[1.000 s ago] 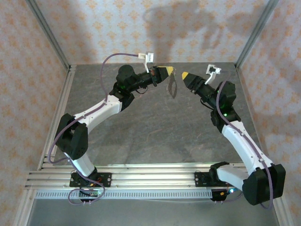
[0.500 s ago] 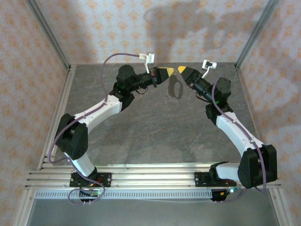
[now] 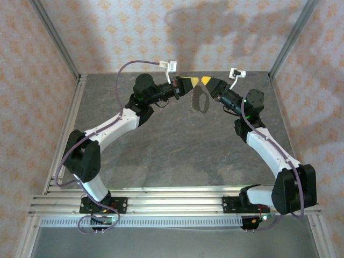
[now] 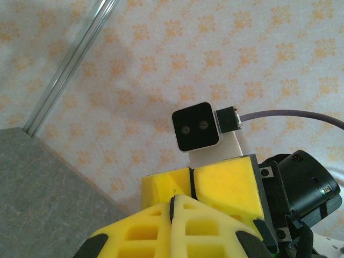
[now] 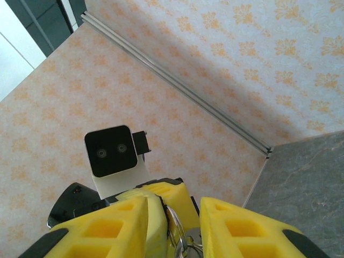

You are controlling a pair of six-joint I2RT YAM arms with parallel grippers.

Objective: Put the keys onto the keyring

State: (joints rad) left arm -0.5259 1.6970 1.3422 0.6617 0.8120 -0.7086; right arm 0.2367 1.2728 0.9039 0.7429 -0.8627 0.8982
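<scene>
- Keyring with keys dangles from the clamped-shut left gripper, held above the tabletop far edge for access.
- Right gripper, jaws part-open, straddles the ring, likely to take a second grip.

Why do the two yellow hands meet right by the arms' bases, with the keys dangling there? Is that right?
Not by the bases. The left gripper and right gripper meet at the far end of the table, with the keys dangling there. The top external view shows it.
</scene>
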